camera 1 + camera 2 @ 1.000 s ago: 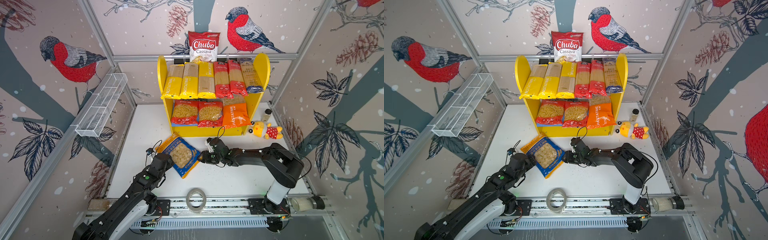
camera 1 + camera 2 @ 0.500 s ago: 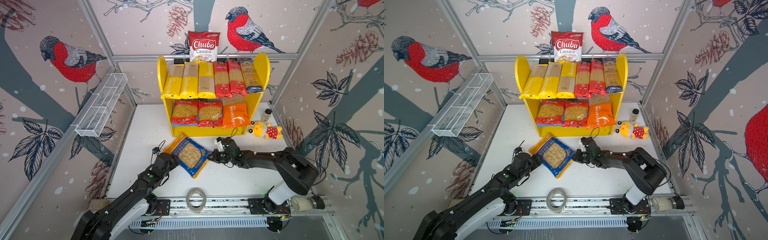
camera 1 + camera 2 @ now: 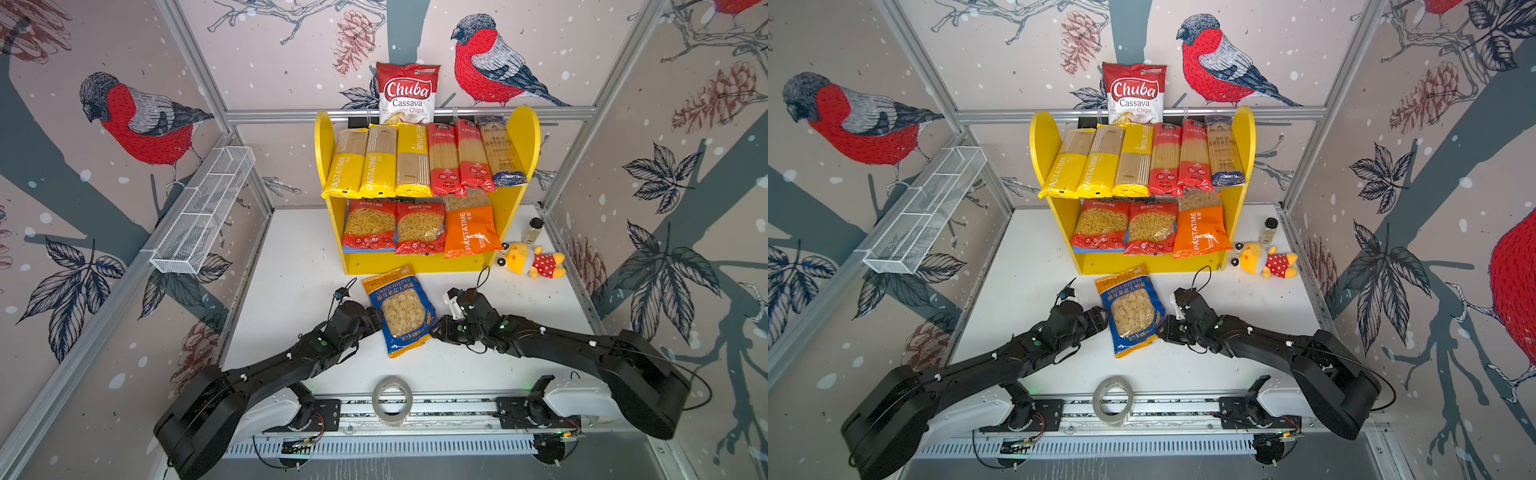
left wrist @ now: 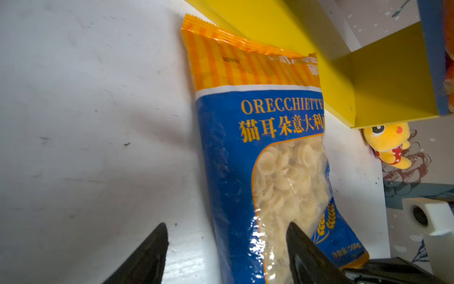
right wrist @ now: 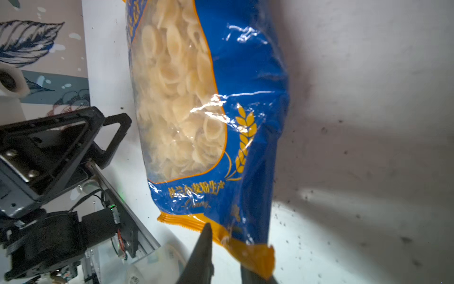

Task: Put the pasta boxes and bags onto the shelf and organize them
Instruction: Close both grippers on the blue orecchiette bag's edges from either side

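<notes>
Nine packs (image 3: 419,226) on shelf (image 3: 530,137) | left end effector (image 4: 226,228) gaping | right end effector (image 5: 226,248) unclear

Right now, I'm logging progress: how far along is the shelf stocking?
Done: six long pasta packs fill the shelf's upper tier, three short-pasta bags the lower. In hand: the orecchiette bag, on the table, orange corner between the right jaws. Remaining: shelving it.

walls (image 3: 124,199): bullfinch-and-pinecone wallpaper | frame (image 3: 270,114): aluminium rails | tabletop (image 3: 299,257): white, scuffed, shadowed

Both top views look down from high toward the shelf (image 3: 528,133); both wrist views closely share the orecchiette bag (image 4: 221,147).
</notes>
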Robot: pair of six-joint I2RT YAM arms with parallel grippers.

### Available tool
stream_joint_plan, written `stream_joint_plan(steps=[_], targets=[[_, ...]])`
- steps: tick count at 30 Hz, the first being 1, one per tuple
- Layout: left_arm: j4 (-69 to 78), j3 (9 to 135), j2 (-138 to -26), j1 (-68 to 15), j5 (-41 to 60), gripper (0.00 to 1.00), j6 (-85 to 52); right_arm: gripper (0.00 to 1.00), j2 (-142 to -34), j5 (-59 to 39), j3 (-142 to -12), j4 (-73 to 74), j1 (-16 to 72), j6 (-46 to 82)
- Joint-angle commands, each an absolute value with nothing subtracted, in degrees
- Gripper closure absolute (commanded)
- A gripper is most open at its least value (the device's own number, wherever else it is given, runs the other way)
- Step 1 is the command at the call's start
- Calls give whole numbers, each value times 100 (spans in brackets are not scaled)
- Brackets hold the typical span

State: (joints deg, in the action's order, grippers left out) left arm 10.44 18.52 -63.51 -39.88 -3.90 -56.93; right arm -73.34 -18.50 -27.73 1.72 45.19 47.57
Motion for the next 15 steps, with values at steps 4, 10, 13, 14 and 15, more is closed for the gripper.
stream_joint_plan(steps=[4,10,13,14,15], targets=[[1790,1916,-6790,-3990,189,27,-5373,47,-6838,-1733,-2845,-330,3808,4002],[2009,2122,-7419,-3990,587,30,-5214,36,-7547,-1558,-3161,135,3725,3753],[1949,2220,-7596,-3990,584,33,-5138,36,-7984,-1488,-3278,576,3852,3803],[1959,2224,-7627,-3990,576,34,-5124,36,-8158,-1473,-3340,673,3904,3814],[1985,2215,-7658,-3990,570,35,-5107,37,-8325,-1472,-3412,753,3968,3814]])
